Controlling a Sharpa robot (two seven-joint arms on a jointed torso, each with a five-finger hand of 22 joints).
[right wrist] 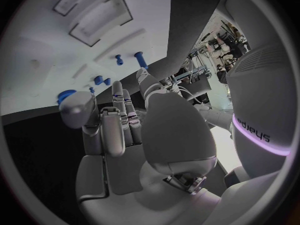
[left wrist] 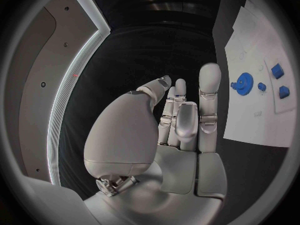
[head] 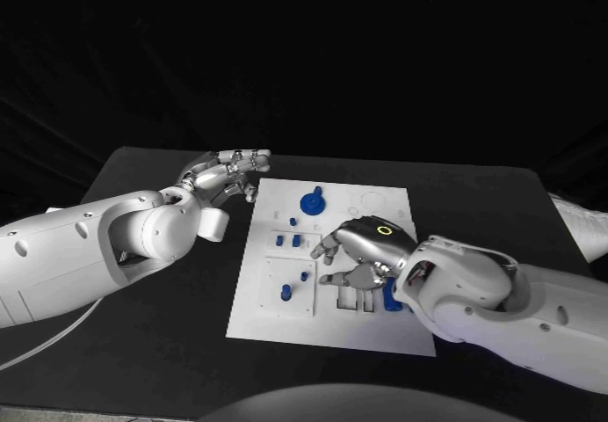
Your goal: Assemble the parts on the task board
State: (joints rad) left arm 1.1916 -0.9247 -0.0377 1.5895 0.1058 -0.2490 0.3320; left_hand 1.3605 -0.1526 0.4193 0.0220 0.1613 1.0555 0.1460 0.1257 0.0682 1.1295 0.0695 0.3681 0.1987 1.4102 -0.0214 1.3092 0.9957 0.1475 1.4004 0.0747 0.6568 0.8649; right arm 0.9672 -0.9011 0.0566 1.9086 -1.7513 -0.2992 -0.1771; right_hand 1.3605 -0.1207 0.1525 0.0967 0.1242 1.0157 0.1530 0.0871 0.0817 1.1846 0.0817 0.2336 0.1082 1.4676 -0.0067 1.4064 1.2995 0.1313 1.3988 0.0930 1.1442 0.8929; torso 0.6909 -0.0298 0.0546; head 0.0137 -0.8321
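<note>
In the middle of the black desk [head: 152, 352] lies the white task board [head: 380, 330], with its long sides running from the near edge towards the far edge. I think it is placed there so that both my arms can reach it equally.

My left hand [head: 228, 180] is beside the far left corner of the board, just off the plate and above the bare desk. Its fingers are stretched out and apart, and it holds nothing. I judge that it waits there so that it does not cover the parts.

My right hand [head: 361, 251] hangs over the right half of the board, near the row of rectangular slots [head: 355, 301]. Its fingers are loosely spread and bent a little downward, and I see nothing between them, so it is empty too. Whether a fingertip touches the plate I cannot tell. It seems to be in position to pick a piece.

The blue gear [head: 312, 204] stands in the far part of the board, well apart from both hands. Two small blue blocks [head: 289, 237] sit in a recess nearer the middle, and blue pegs [head: 294, 286] stand on the raised plate toward the near left side. One more blue part [head: 392, 299] shows at the board's right edge, just beside my right wrist.
</note>
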